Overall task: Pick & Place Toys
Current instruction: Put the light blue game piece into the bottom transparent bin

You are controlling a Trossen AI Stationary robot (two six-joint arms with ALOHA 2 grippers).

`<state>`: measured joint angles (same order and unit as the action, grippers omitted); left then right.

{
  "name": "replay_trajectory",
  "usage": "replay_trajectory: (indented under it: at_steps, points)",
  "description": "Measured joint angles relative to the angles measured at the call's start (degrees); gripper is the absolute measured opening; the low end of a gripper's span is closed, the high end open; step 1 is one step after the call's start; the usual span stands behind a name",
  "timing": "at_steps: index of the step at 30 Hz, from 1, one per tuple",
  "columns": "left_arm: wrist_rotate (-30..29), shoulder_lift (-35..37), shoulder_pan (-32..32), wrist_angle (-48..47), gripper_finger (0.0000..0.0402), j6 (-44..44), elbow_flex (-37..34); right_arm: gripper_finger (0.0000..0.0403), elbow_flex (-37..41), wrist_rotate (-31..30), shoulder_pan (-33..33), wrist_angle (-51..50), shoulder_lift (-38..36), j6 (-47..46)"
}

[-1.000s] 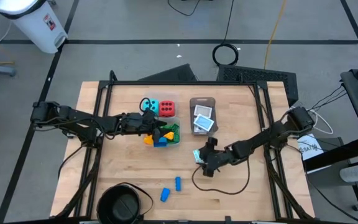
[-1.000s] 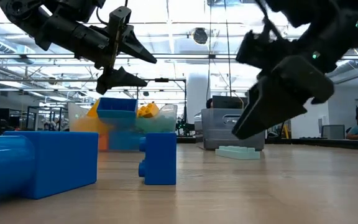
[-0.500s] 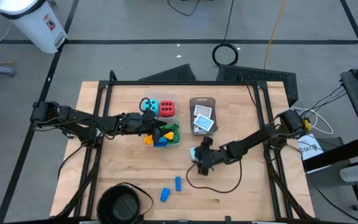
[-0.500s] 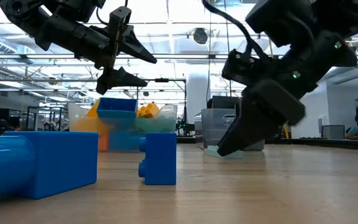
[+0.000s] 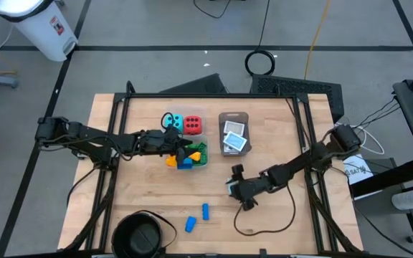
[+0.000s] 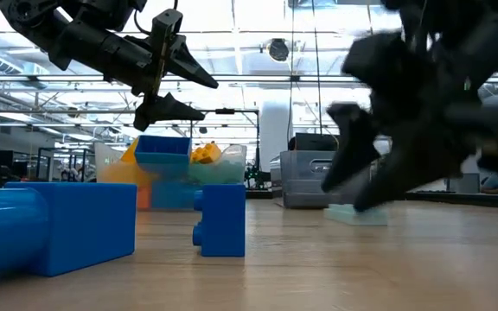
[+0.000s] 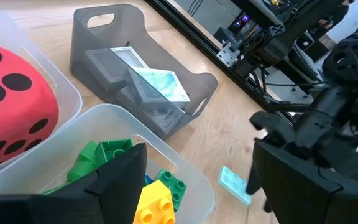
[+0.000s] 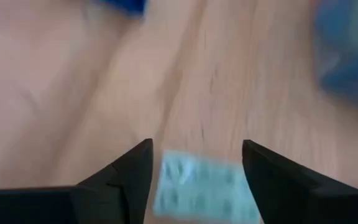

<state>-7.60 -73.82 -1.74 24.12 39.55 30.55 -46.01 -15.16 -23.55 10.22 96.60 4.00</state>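
A pale teal flat brick [image 8: 201, 186] lies on the table [image 5: 285, 215] right of centre. My right gripper [image 8: 197, 177] is open, tilted down over it, one finger on each side. My left gripper [image 5: 185, 149] hangs open above a clear tub [image 5: 201, 162] holding green [image 7: 98, 158], yellow [image 7: 154, 199] and other bricks, and holds nothing. A teal die [image 5: 176, 123] and a red die [image 5: 192, 125] sit in a tub at the back. Two blue bricks [image 5: 205, 211] [image 5: 190, 224] lie near the front edge. My right gripper stands astride the pale teal brick's two short ends [image 8: 166, 183], slanting down from the table's right. The brick lies flat on the table [image 6: 357, 214]. The picture is blurred, and I cannot tell whether the fingers touch it.
A grey tray [image 5: 234, 118] with white green-printed cards [image 7: 160, 87] stands at the back, right of the dice. A round black bowl [image 5: 138, 236] sits at the front left corner. A black cable [image 5: 264, 226] loops on the table under the right arm.
My right gripper went a little toward the table's left, came back toward the near right, and rolled about its own axis. The pale teal brick now lies slightly nearer the front right than a second ago.
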Motion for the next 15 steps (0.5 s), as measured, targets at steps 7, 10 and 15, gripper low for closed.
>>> replay_trajectory:
  at_steps: [7,10,15]
  points:
    - [-0.01,0.00,0.02,-0.15,0.0296,-0.02,0.00,0.0261,-0.03,-1.29,-0.59,-0.33,-0.79,-10.24]
    - [0.00,0.00,0.00,-0.33,0.0296,0.10,0.00,0.0266,-0.09,-1.24,-0.08,-3.90,-0.85,-13.14]
    - [-0.02,0.00,0.44,-0.33,0.0296,0.21,0.00,0.0263,-0.09,-1.11,0.29,-8.77,-0.85,-12.13]
